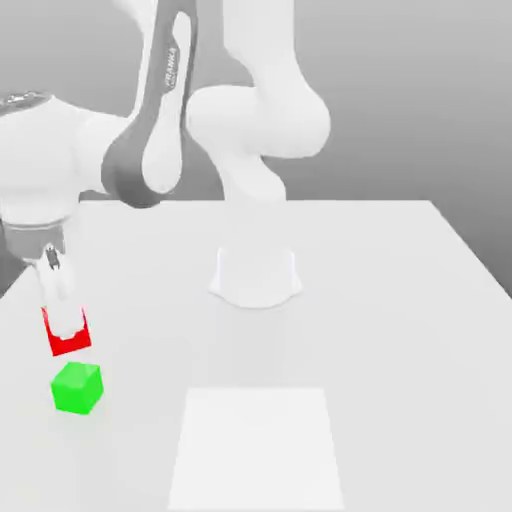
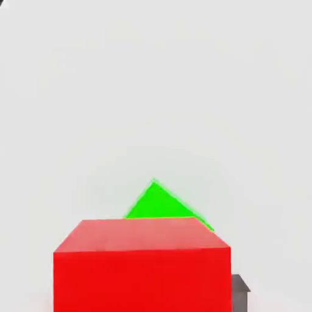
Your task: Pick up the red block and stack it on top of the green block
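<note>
in the exterior view the white arm reached to the exterior view's left, and its hand (image 1: 66, 325) pointed down with the fingers pinching the red block (image 1: 72, 341). the red block hung clear of the white desk (image 1: 400, 300), held just above and slightly behind the green block (image 1: 77, 388), which sat on the desk near the exterior view's left edge. the two blocks looked close but apart. in the hand view the red block (image 2: 142, 271) loomed close to the camera, with a corner of the green block (image 2: 159, 204) showing past it. a pale square patch (image 1: 257, 447) lay on the desk, well apart from both blocks.
</note>
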